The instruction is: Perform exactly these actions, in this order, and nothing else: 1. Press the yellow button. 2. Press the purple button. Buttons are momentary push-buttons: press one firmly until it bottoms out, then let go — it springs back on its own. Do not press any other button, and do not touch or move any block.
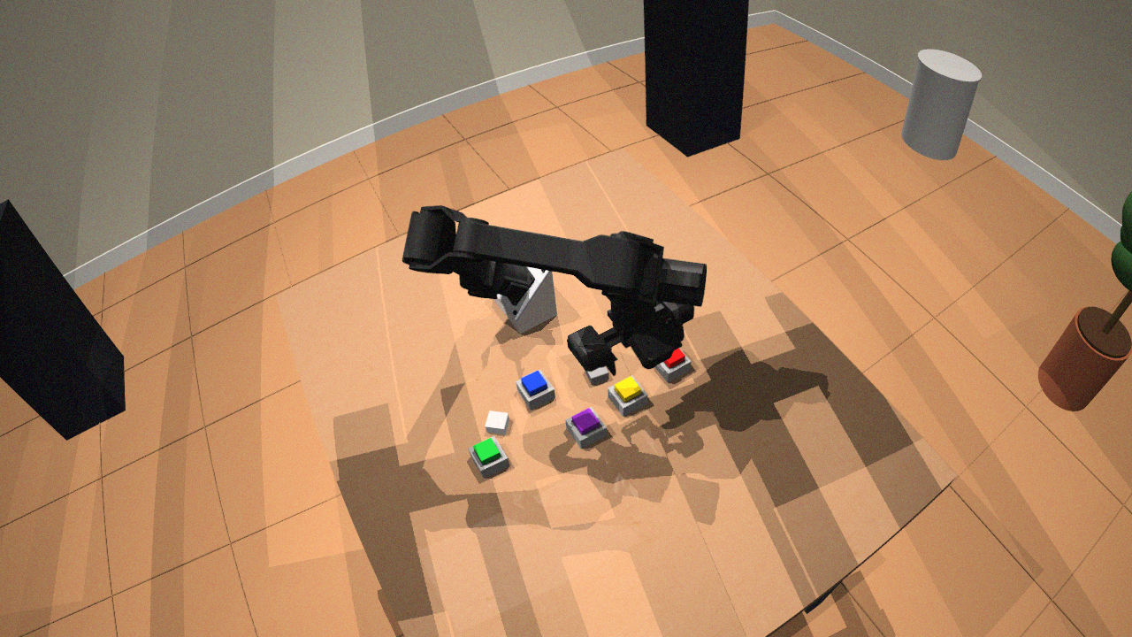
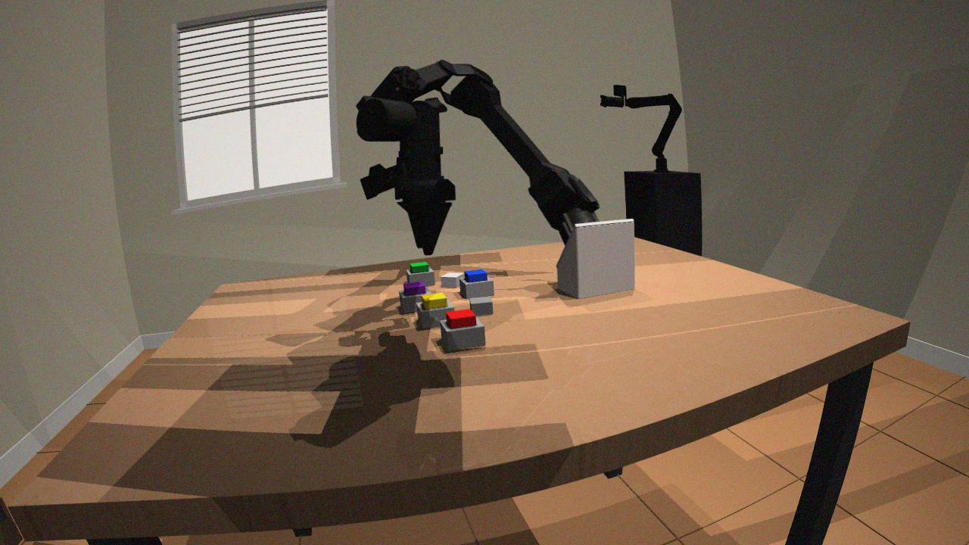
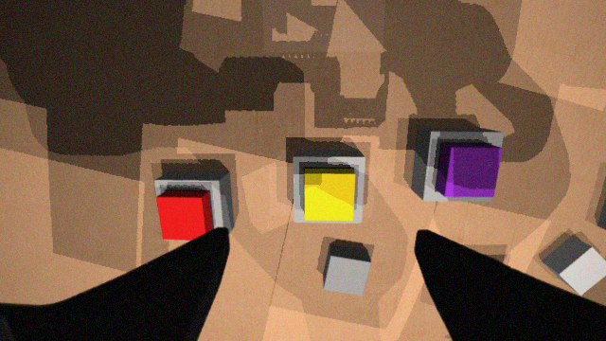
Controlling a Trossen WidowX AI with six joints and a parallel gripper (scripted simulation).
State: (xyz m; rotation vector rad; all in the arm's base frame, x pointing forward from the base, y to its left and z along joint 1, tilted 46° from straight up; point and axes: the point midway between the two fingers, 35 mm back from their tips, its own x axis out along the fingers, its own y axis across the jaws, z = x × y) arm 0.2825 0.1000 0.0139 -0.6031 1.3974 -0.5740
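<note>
I am looking at a wooden surface (image 2: 677,338) with a small cluster of push-buttons and blocks near its middle. My arm reaches over from a grey wedge-shaped base (image 2: 597,258) and points its pincer (image 3: 322,237) straight down, hanging well above the cluster and touching nothing. The pincer is wide open and has hold of nothing; in the wrist view its two black fingers frame the lower corners with bare wood between them. The yellow button (image 3: 329,194) sits in its grey housing just ahead of the gap between the fingers, almost centred in the wrist view, its cap standing raised. To one side of it, apart from it, is the purple button (image 3: 468,170), also raised in a grey housing. On the other side is the red button (image 3: 184,214), near the tip of one finger in the wrist view. A small grey block (image 3: 347,272) lies between the fingers, just beside the yellow button. A white block (image 3: 579,267) shows at the frame's edge. From overhead, a blue button (image 1: 535,383) and a green button (image 1: 487,452) lie farther along the cluster, with the white block between them.
</note>
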